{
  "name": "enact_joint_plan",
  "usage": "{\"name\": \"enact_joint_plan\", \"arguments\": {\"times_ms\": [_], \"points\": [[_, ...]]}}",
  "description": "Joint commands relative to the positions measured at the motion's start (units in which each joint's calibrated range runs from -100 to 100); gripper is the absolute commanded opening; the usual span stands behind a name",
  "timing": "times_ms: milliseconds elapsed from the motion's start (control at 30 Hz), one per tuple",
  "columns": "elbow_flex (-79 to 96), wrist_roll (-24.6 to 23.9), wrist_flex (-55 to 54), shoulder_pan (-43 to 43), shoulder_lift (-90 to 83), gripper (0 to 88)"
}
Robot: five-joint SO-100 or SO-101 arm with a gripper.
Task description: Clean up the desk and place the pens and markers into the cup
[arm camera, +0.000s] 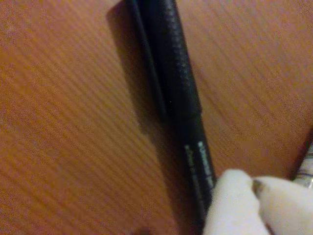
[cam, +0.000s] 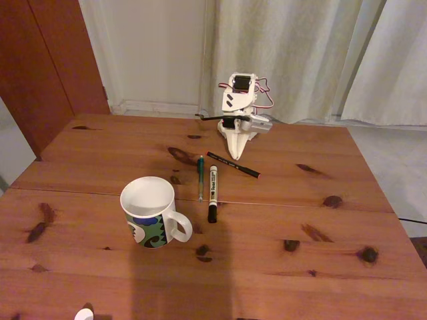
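We saw the white tool (cam: 235,155) tip-down on the reddish-brown pine desk (cam: 100,153), right at the thin black pen with red tip (cam: 233,165). Its fingertips (arm camera: 234,205) looked pressed together over that pen. The white patterned ceramic cup (cam: 150,212) sat nearby, empty.

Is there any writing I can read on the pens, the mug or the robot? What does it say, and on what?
White marker: dark print along its barrel, too small to read in the fixed view.
Black pen: small pale lettering on its barrel in the wrist view, too blurred to read.
Mug: a blue, green and black pattern, no words.
Teal pen and the gripper: no writing visible.
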Motion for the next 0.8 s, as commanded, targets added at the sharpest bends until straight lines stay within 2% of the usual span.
{"name": "enact_joint_plan", "arguments": {"times_ms": [0,233,500,767], "points": [[-0.3,1.6,-1.7,0.4,1.0,0.9],[-4.2,3.7,-5.9,0.9,11.4,0.9],[-17.5,3.4,-6.1,0.9,30.6,0.9],[-24.7,2.2,-6.1,0.9,36.3,0.9]]}}
